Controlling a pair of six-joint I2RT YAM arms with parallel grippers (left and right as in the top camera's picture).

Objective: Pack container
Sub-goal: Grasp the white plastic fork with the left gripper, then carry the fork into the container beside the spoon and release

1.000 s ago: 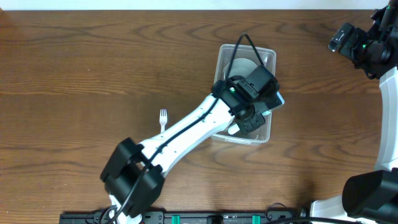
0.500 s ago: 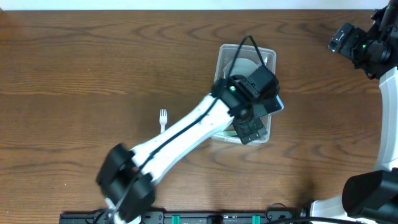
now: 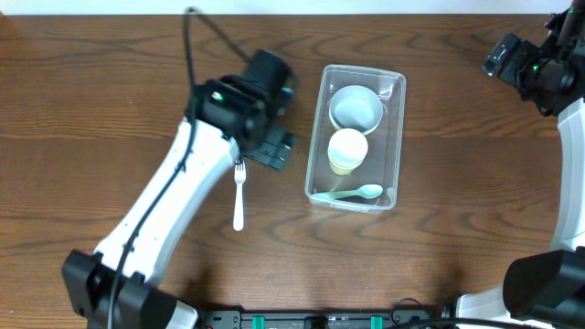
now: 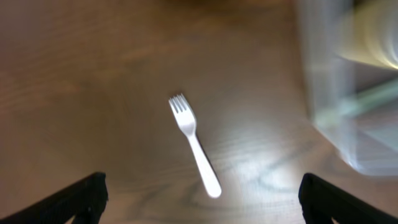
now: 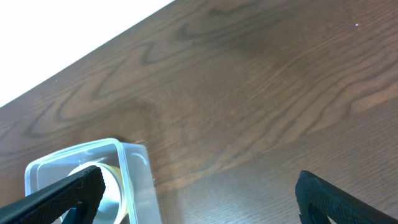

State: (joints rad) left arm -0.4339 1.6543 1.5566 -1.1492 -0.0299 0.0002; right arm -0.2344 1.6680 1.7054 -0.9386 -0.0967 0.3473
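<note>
The container [image 3: 396, 146] is a clear rectangular tub right of centre. It holds a white bowl [image 3: 356, 107], a pale yellow cup [image 3: 347, 151] and a light green spoon [image 3: 353, 193]. My left gripper [image 3: 271, 152] hovers open and empty over the table to its left, above the tine end of a white plastic fork [image 3: 239, 196]. In the left wrist view the fork [image 4: 194, 144] lies between the spread fingers of the left gripper [image 4: 202, 199], with the blurred container [image 4: 348, 93] at the right. My right gripper [image 3: 512, 62] hangs open at the far right corner, away from everything.
In the right wrist view the right gripper [image 5: 199, 199] looks down on bare wood, with a corner of the container [image 5: 127, 171] at lower left. The table's far edge runs close behind the container. The left arm stretches diagonally from the near left.
My left gripper opened over the container, leaving the spoon inside. It then swung left out of the tub and now sits over the fork. The right arm stayed put.
</note>
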